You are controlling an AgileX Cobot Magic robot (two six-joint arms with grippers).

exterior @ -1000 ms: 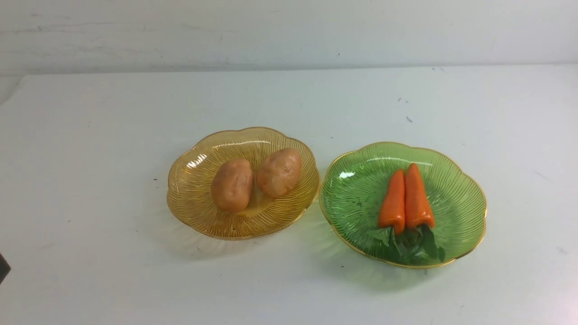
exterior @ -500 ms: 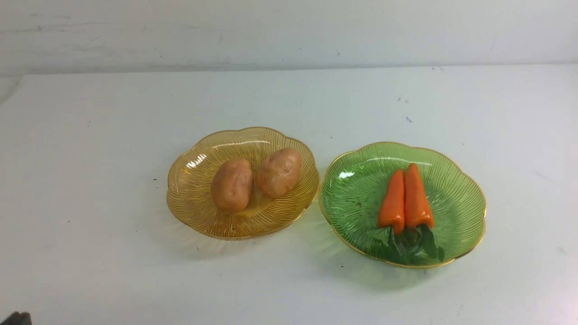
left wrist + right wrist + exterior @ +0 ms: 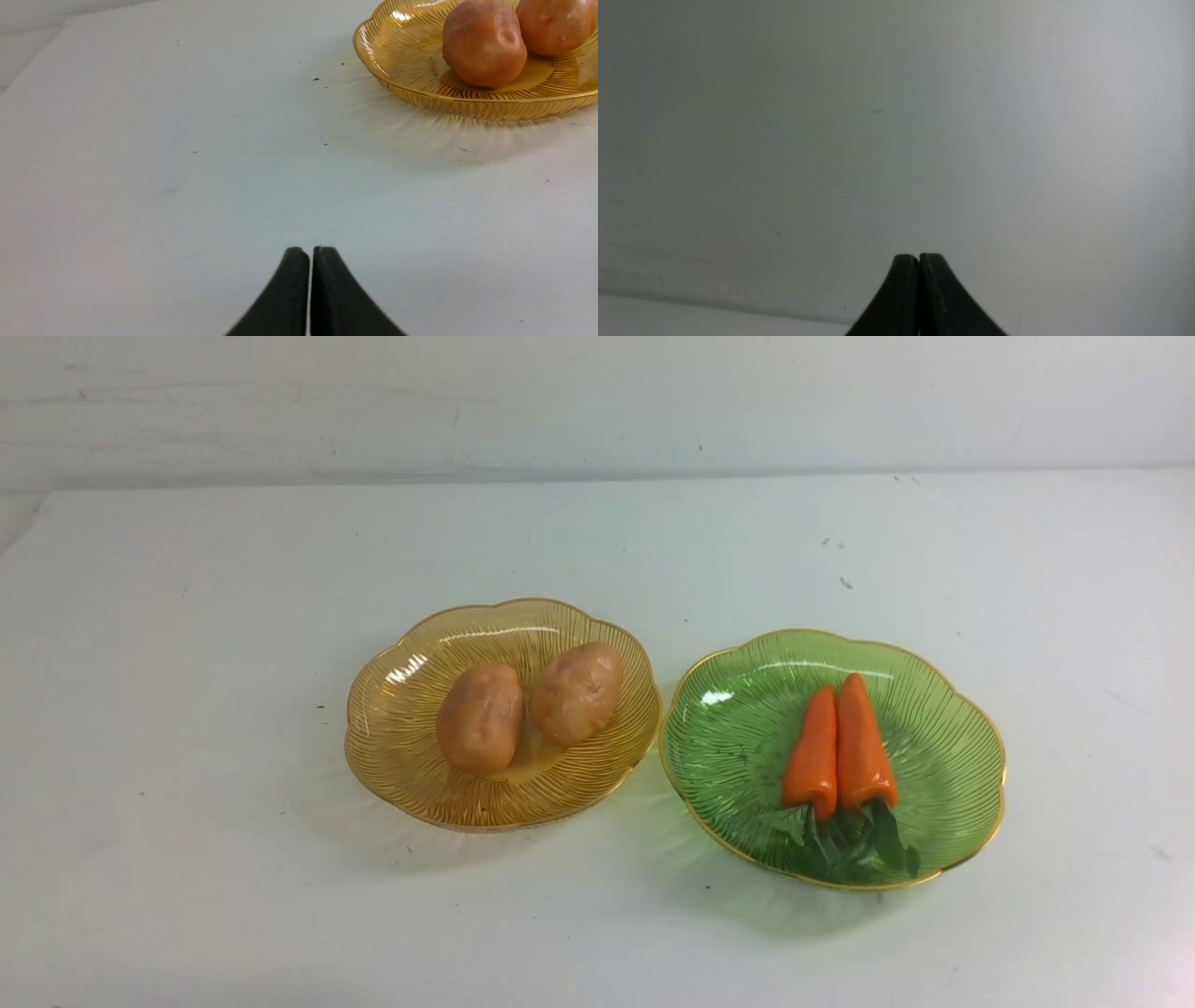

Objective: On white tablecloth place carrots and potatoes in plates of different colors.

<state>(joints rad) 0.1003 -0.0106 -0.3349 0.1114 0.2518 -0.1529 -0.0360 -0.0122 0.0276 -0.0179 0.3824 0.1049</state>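
Wrist views: both tools (image 3: 310, 252) (image 3: 919, 257) closed, empty.

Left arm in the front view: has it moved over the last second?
Yes. It was a dark shape at the frame's lower-left edge, slid down to the corner, and is now out of view, while the amber plate stayed put.

The cloth (image 3: 187, 709) is plain white with a few small dark specks. One plate (image 3: 392, 728) is translucent amber-yellow with fine ribs; the other (image 3: 943, 747) is ribbed green with a gold rim. The potatoes (image 3: 481, 719) are tan-orange, the carrots (image 3: 840, 751) glossy orange with green leaves. Both tools (image 3: 310, 254) (image 3: 919, 259) are black.
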